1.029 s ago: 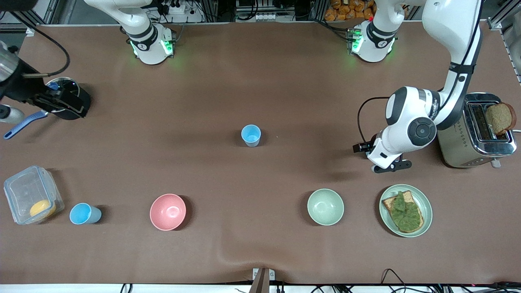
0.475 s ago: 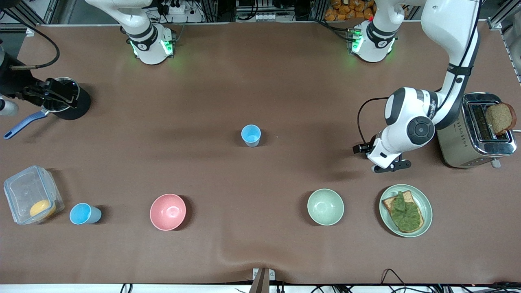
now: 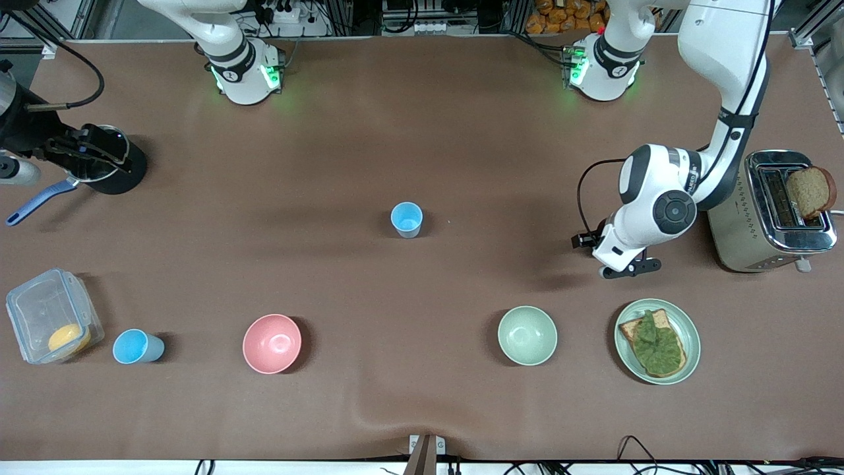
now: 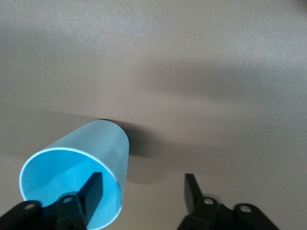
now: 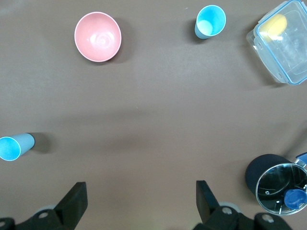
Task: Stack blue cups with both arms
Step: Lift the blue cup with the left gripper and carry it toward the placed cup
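Although only two blue cups show from the front, the count is three. One blue cup (image 3: 406, 219) stands upright at mid-table. A second blue cup (image 3: 135, 346) stands nearer the front camera at the right arm's end of the table, just beside a clear lidded container (image 3: 49, 322) with something yellow inside. The third blue cup (image 4: 79, 170) appears only in the left wrist view, directly below the left gripper (image 4: 142, 184).

The left gripper has its fingers apart, one over the cup's mouth and the other outside the wall, clamping nothing.

The right gripper (image 3: 89, 153) hangs over one black saucepan (image 3: 119, 173) with a blue handle. Its fingers are spread wide and empty.

There are two bowls, one pink bowl (image 3: 271, 343) and one pale green bowl (image 3: 527, 335). One green plate (image 3: 689, 330) carries toast with lettuce. One toaster (image 3: 748, 241) holds a bread slice (image 3: 810, 191).
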